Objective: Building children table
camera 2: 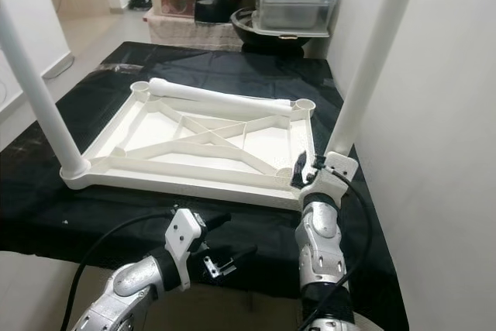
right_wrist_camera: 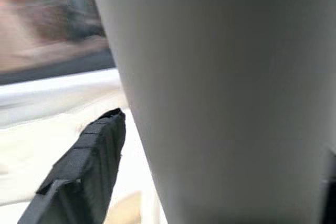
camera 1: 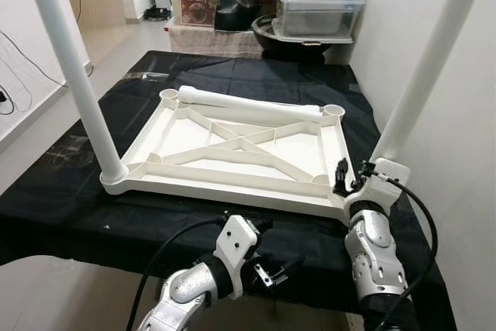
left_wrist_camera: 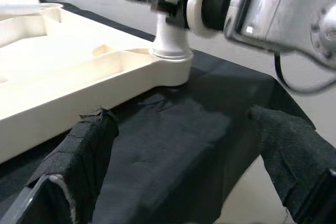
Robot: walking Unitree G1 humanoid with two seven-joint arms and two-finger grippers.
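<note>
The tabletop (camera 1: 232, 153) lay upside down on the black-draped table (camera 1: 70, 207), ribs up, so its corner sockets faced up to take legs. At its near left corner one leg (camera 1: 74, 75) already stood seated, leaning a little outward. A loose leg (camera 1: 248, 104) lay across the far edge of the tabletop, between the two empty far sockets, within reach for later. The left gripper (camera 1: 267, 273) hung off the table's near edge, fingers spread and empty, pointed toward the near right corner, likely waiting. At that corner the right gripper (camera 1: 349, 180) was open at the base of a second leg (camera 1: 426, 67), which leaned outward; it stood in its socket.
</note>
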